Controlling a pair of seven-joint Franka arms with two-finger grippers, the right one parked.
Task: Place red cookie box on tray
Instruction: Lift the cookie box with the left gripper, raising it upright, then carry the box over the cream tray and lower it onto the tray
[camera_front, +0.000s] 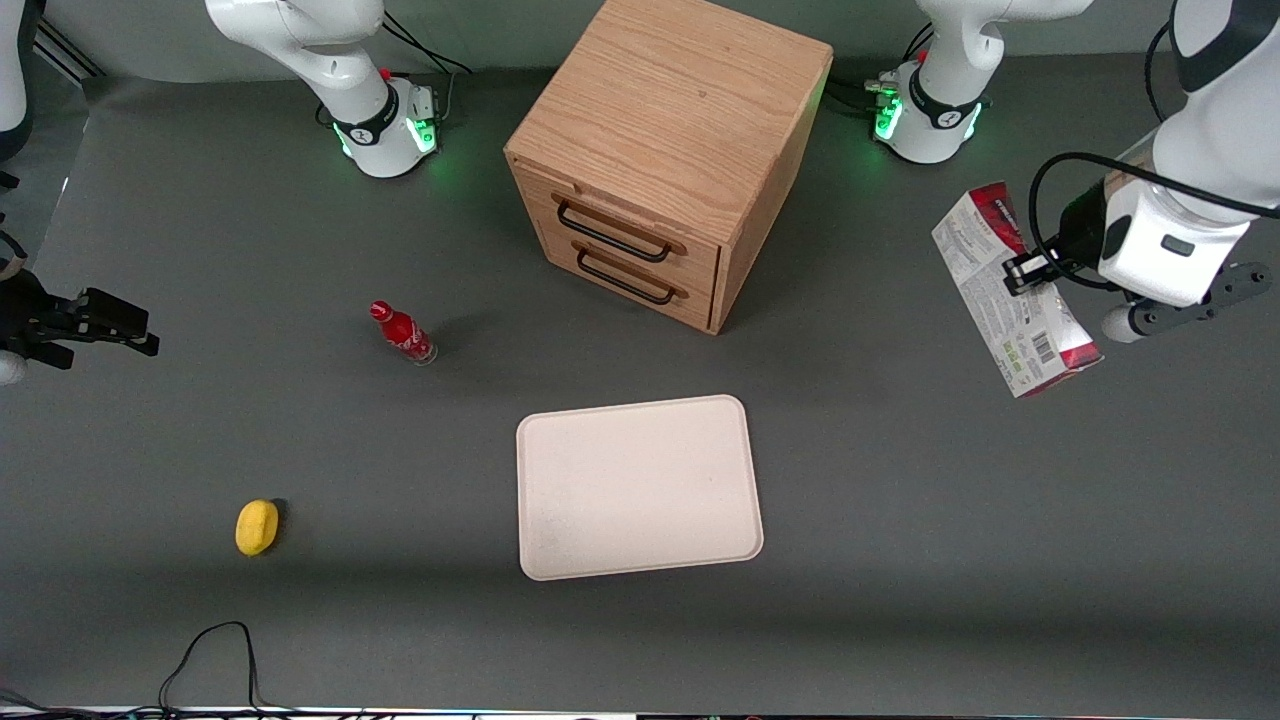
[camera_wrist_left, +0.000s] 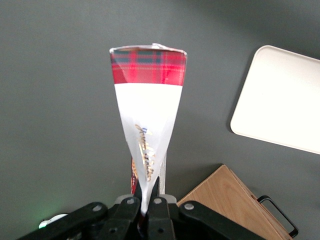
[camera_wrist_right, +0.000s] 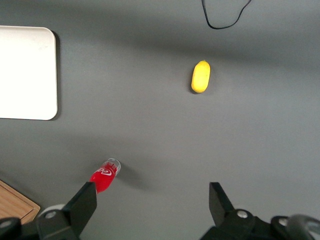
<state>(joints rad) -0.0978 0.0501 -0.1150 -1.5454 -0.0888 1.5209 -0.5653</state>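
Red cookie box (camera_front: 1010, 295) clamped in the pincer (camera_front: 1040, 268), fingers (camera_wrist_left: 131, 207) closed on a thin edge at one end, held tilted above the bench (camera_front: 900, 560). Tray (camera_front: 637, 487) lies well apart, nearer the front camera, bare.

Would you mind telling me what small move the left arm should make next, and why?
Probably carry the red cookie box sideways toward the tray. The gripper is shut on the box, holding it above the table at the working arm's end, and the tray lies bare nearer the table's middle.
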